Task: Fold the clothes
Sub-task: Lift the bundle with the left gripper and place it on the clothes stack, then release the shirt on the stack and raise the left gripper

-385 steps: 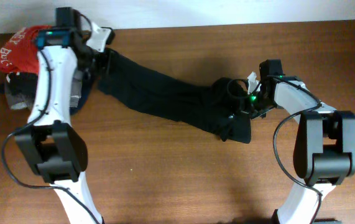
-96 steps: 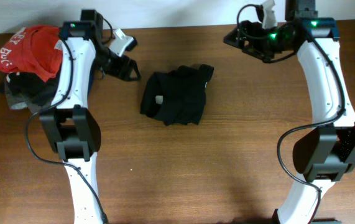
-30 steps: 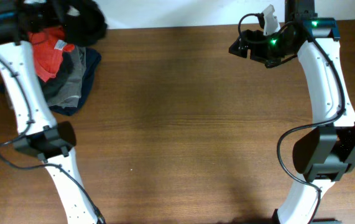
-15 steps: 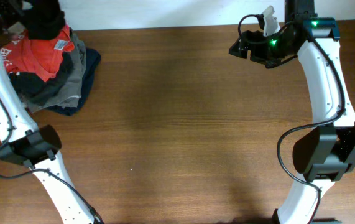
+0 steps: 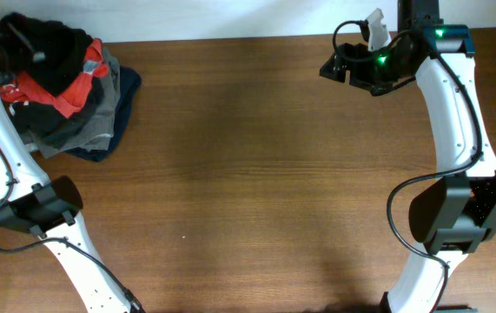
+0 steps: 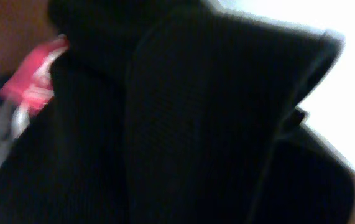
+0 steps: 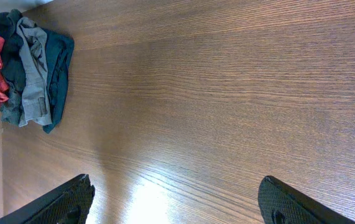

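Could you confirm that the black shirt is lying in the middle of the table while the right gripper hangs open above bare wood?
Not quite: the black shirt is not in the middle of the table; the overhead view shows it on top of the clothes pile at the far left corner. The right gripper does hang open above bare wood.

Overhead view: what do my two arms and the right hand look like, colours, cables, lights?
The left arm and right arm both have white links with bulky black joint housings; a thin black cable loops beside each lower link. Small green lights glow near the right wrist. The right hand is black with a white part on top; its fingers are black and rounded.
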Tool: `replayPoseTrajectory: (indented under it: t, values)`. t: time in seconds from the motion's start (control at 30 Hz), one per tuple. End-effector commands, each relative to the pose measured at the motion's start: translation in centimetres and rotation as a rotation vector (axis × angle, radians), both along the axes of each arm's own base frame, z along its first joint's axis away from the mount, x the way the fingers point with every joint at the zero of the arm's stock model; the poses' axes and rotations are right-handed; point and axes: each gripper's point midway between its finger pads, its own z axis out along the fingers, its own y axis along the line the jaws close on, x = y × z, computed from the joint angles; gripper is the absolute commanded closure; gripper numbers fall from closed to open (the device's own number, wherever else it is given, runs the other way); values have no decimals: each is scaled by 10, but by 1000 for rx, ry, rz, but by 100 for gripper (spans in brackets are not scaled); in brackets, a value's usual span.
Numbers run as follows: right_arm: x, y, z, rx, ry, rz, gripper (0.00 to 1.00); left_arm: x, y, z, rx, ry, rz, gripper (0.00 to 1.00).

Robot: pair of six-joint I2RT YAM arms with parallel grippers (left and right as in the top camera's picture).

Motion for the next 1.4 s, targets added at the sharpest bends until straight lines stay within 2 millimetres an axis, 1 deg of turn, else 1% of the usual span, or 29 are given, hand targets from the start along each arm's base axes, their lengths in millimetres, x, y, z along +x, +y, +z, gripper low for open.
replayPoseTrajectory:
  t: [0.0, 0.03, 0.1, 0.13, 0.17, 0.2, 0.23, 0.27, 0.3, 0.33, 0.47, 0.6, 0.67, 0.7, 0.73, 0.77, 0.8, 0.83, 0.9, 0.97, 1.0, 1.03, 1.07, 1.17, 1.27, 1.37]
  values:
    - [-1, 3, -8, -13, 13, 16, 11, -38, 26, 15, 119, 86, 95, 94]
    - [-1, 3, -8, -13, 13, 16, 11, -47, 30, 10, 135, 128, 116, 91]
    - [-1, 3, -8, -13, 13, 16, 11, -63, 37, 3, 161, 201, 151, 89]
    - [-1, 3, -8, -13, 13, 16, 10, -67, 43, 2, 186, 219, 154, 87]
    - [-1, 3, -8, -13, 13, 17, 10, -67, 43, 1, 209, 227, 119, 71]
    - [-1, 3, -8, -13, 13, 16, 10, -68, 43, 1, 224, 232, 95, 59]
    - [-1, 3, -8, -13, 13, 16, 10, -68, 44, 1, 234, 235, 79, 40]
    - [-1, 3, -8, -14, 13, 16, 10, -68, 44, 1, 236, 236, 79, 27]
    - [-1, 3, -8, -16, 13, 15, 10, -68, 44, 1, 236, 236, 78, 21]
    - [-1, 3, -9, -16, 14, 15, 10, -67, 45, 1, 240, 231, 80, 19]
    - [-1, 2, -10, -20, 17, 13, 10, -62, 47, 6, 272, 210, 54, 17]
    - [0, 0, -15, -35, 27, 8, 9, -62, 47, 23, 294, 165, 59, 17]
    - [0, 0, -17, -35, 32, 7, 9, -60, 44, 39, 316, 119, 51, 17]
    - [0, 0, -17, -36, 32, 7, 9, -55, 42, 51, 335, 73, 36, 17]
    - [1, 0, -18, -36, 32, 7, 10, -49, 39, 60, 347, 34, 15, 20]
    - [1, 0, -18, -36, 32, 7, 9, -42, 35, 68, 357, -13, -16, 25]
    - [1, 0, -18, -36, 32, 7, 9, -32, 29, 76, 367, -62, -56, 34]
    - [1, 0, -18, -36, 32, 7, 9, -19, 23, 85, 386, -123, -98, 48]
    - [1, 0, -18, -36, 32, 7, 10, -4, 22, 88, 413, -163, -112, 57]
    - [0, 0, -18, -36, 34, 8, 10, 10, 22, 84, 442, -179, -129, 66]
    - [0, 0, -18, -37, 34, 8, 10, 17, 23, 79, 466, -179, -155, 71]
    - [0, -1, -19, -42, 35, 6, 10, 27, 24, 68, 489, -170, -185, 78]
    - [1, -3, -20, -50, 35, 2, 10, 33, 25, 59, 499, -162, -203, 79]
    - [1, -8, -22, -83, 39, -12, 10, 48, 37, 26, 513, -115, -210, 81]
    - [1, -12, -25, -110, 41, -22, 10, 57, 49, 1, 511, -93, -198, 79]
    - [2, -12, -25, -113, 40, -21, 10, 67, 54, -24, 500, -74, -202, 76]
